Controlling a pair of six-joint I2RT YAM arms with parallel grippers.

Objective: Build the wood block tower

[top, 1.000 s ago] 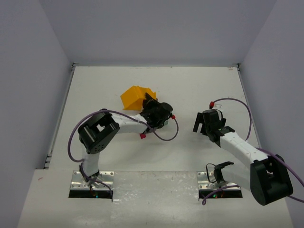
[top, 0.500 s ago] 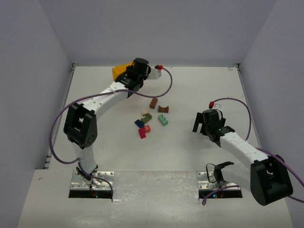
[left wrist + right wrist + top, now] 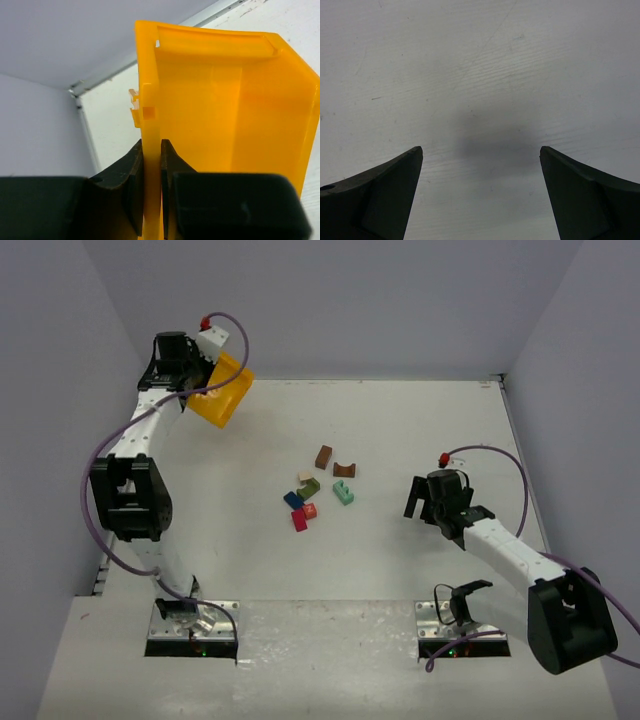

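left gripper [image 3: 151,149] is clenched on one side wall of the yellow-orange plastic tray [image 3: 222,392]. in the left wrist view its two black fingers [image 3: 131,175] pinch the thin wall btw them, w/ the tray's open inside to the right of that wall. in the top view the left arm [image 3: 130,450] reaches to the far left corner of the white table [image 3: 430,410]. the tray is held up there, tilted, near the grey back wall [image 3: 350,310] and well apart from the blocks.

right gripper [image 3: 480,155] is released: jaws spread wide, nothing btw them. its wrist view shows only bare tabletop w/ a soft shadow. it sits over the right part of the table, apart from the blocks on its left.

the wood blocks [image 3: 318,490] lie loose in a small cluster near the table's middle, no tower built yet.
- brown rectangular wooden block [image 3: 323,456]: farthest back
- brown arch-shaped wooden block [image 3: 345,470]: just right of it
- small tan wooden block [image 3: 305,477]: just beside the olive wooden block [image 3: 312,487]
- teal notched wooden block [image 3: 343,492]: at the right edge of the cluster
- blue wooden block [image 3: 293,500], orange wooden block [image 3: 310,510], red wooden block [image 3: 299,521]: close together on the near side, red nearest the arm bases; can't tell if they touch
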